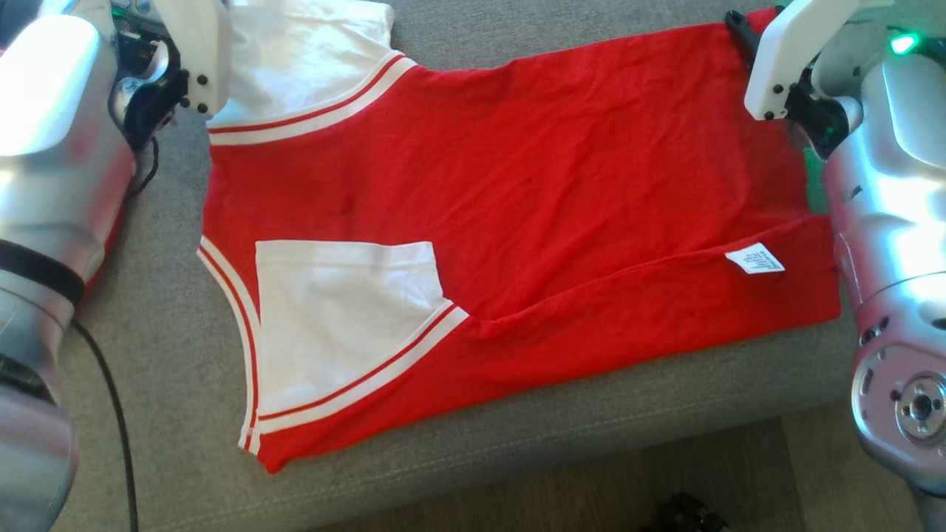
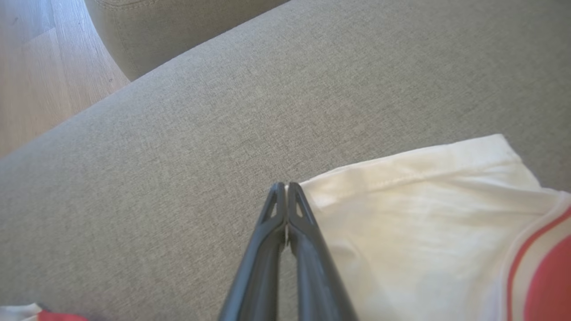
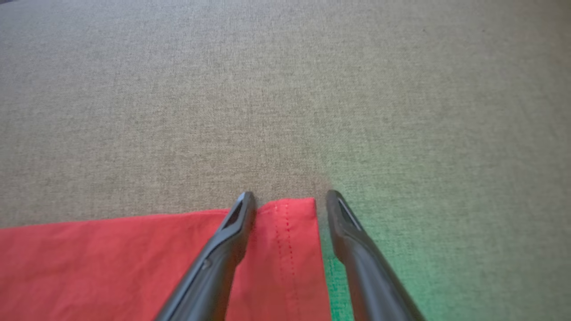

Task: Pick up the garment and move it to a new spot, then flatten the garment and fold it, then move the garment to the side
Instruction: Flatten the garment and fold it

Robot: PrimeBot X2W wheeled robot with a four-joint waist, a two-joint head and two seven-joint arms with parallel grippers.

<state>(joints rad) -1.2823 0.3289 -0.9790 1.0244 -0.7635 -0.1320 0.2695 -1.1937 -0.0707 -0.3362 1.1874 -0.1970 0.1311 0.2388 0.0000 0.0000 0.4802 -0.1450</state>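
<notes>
At the left of the head view, the left arm's silver forearm [image 1: 52,170] stands over the grey upholstered seat [image 1: 170,369], a dark cable [image 1: 111,399] trailing below it. In the left wrist view, the left gripper [image 2: 285,187] is clenched at the corner of the upper white sleeve [image 2: 424,214], with a sliver of white cloth showing between the fingers. The garment [image 1: 517,185], red with white striped-trim sleeves, lies spread across the middle of the seat, lightly creased. Its lower sleeve [image 1: 340,318] is folded in over the red body. A white care label [image 1: 754,260] sits on the lower right fold. At the upper right corner, the right gripper [image 3: 287,198] is released, its fingers straddling the stitched hem corner. Wood floor [image 1: 591,480] shows below the seat edge.
</notes>
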